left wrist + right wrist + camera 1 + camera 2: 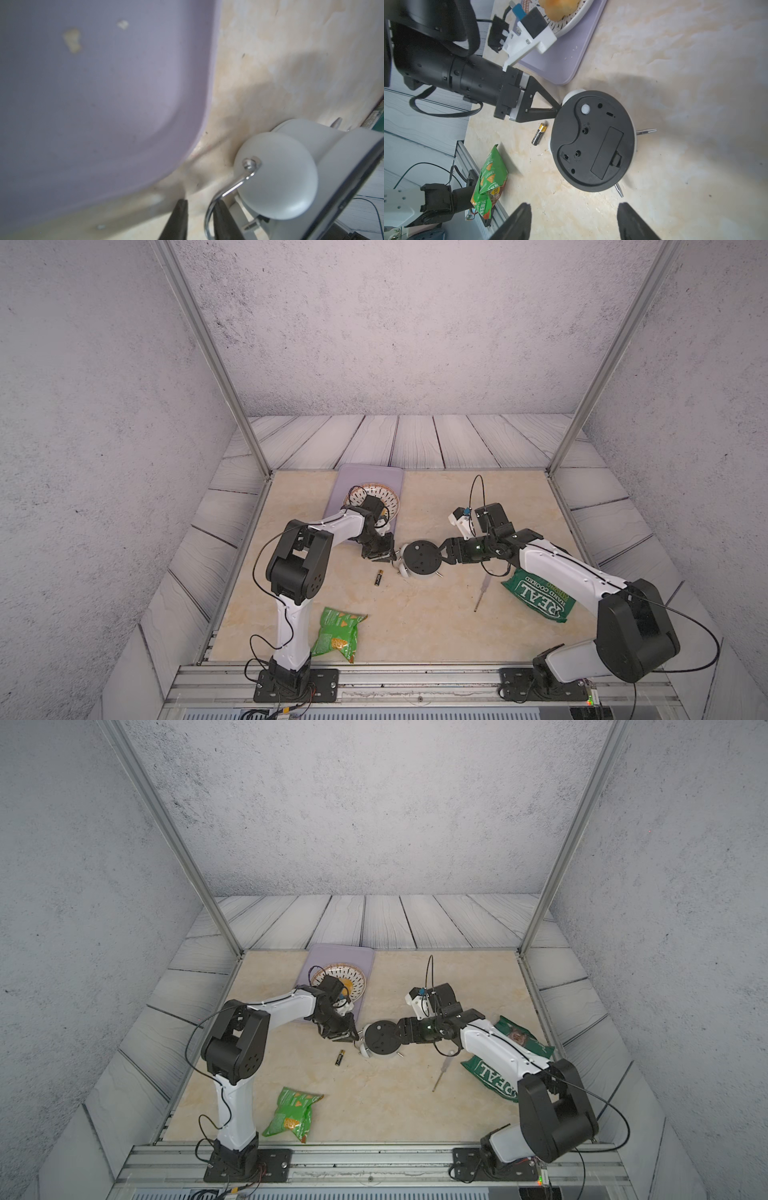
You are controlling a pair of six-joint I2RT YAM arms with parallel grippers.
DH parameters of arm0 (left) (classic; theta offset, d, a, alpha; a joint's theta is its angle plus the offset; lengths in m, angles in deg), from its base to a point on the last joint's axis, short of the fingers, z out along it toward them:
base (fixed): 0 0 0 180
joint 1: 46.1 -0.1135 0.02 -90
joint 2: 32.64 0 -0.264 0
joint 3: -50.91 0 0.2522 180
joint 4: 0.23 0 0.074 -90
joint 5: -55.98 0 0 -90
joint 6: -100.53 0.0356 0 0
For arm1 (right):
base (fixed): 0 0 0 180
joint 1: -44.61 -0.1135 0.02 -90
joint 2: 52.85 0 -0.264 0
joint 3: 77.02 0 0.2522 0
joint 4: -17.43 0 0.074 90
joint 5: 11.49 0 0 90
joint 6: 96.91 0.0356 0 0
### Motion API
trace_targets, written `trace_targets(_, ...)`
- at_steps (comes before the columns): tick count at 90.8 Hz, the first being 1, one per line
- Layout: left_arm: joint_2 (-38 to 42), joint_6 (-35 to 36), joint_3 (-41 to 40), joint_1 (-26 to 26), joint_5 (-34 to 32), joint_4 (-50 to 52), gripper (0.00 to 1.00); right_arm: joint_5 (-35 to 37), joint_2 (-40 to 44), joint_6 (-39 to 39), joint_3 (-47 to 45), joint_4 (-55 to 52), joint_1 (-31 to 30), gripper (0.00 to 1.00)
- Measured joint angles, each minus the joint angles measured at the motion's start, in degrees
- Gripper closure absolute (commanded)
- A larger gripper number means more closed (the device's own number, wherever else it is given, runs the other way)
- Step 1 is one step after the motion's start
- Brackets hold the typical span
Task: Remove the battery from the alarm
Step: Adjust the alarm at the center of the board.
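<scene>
From my seat the marble-look table (436,626) carries it all, and on it the alarm (419,558) lies face down with its black back up, between the two arms. It looks like a stiff, light shell that would skate on this smooth top, so I'd hold it by the rim or by the wire handle (228,191), not by the bells. The right gripper (441,555) stands spread wide at the clock's edge, with nothing in it. The left gripper (390,559) has its fingers (178,216) drawn narrow about that handle, but whether they pinch it I cannot tell. The battery (378,577) lies loose on the table just beside the clock, on the left arm's side. It is hard, slick and apt to roll, so I'd nip it across its middle.
</scene>
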Motion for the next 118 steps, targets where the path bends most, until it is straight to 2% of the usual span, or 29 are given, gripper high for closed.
trace_targets(11,0.04,-0.17,-0.13,0.00,1.77,-0.55,1.00,2.64,0.52,-1.81,-0.79,0.81,-1.81,0.30)
trace_targets(19,0.66,-0.94,-0.37,0.11,1.75,-1.33,1.00,6.43,0.57,-4.76,-1.57,1.25,-4.85,0.28)
trace_targets(29,3.65,-1.92,-1.29,0.11,1.75,-0.90,1.00,13.75,1.84,-10.25,-4.76,4.55,-11.26,0.22)
trace_targets(42,8.26,-2.93,-1.42,0.11,2.54,-0.13,1.00,24.59,4.79,-21.44,-13.22,15.28,-20.13,0.19)
trace_targets(51,9.94,-3.91,-1.42,0.11,4.00,0.15,1.00,31.23,4.15,-28.61,-18.16,23.50,-22.77,0.12)
trace_targets(65,11.78,-7.06,-3.02,0.11,6.64,-0.87,1.00,40.00,-2.69,-37.22,-21.27,38.23,-25.33,0.08)
trace_targets(82,13.25,-11.87,-5.29,0.00,8.17,-3.52,1.00,50.42,-12.35,-41.70,-20.76,54.58,-29.42,0.07)
trace_targets(102,14.27,-16.41,-6.27,-0.13,8.59,-6.84,1.00,63.93,-26.75,-47.50,-20.72,79.19,-31.06,0.14)
trace_targets(111,14.78,-17.53,-6.43,-0.07,9.57,-7.45,1.00,66.20,-28.30,-48.28,-20.79,83.27,-31.21,0.19)
trace_targets(118,15.39,-18.08,-6.45,-0.07,10.34,-7.74,1.00,67.28,-28.33,-48.39,-20.79,84.61,-31.21,0.20)
